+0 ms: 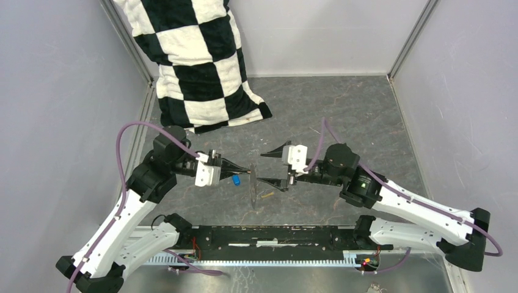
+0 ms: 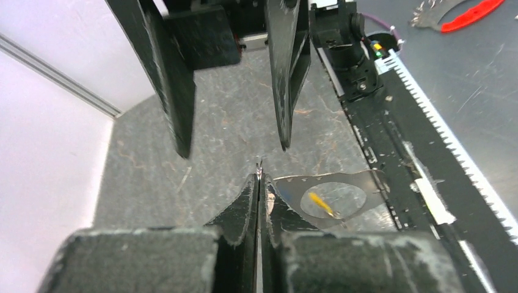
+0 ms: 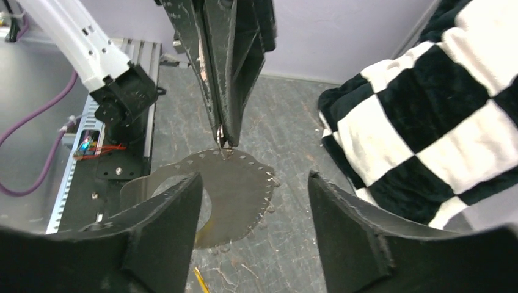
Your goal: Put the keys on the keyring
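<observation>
The keyring point(image 1: 253, 188) shows as a thin grey flat piece with a round opening and small holes along its rim. It hangs edge-on from my left gripper point(image 1: 249, 172), which is shut on its top edge; it also shows in the left wrist view point(image 2: 374, 183) and the right wrist view point(image 3: 239, 189). The blue-headed key point(image 1: 236, 180) lies on the table under my left gripper's fingers. The yellow-headed key point(image 1: 267, 195) lies just right of the ring and shows through its opening point(image 2: 319, 202). My right gripper point(image 1: 273, 166) is open and empty, facing the ring from the right.
A black-and-white checkered pillow point(image 1: 195, 61) leans in the back left corner. The black mounting rail point(image 1: 275, 235) runs along the near edge. A red-handled tool point(image 2: 473, 12) lies beyond the rail. Purple walls enclose the dark grey table point(image 1: 342, 116).
</observation>
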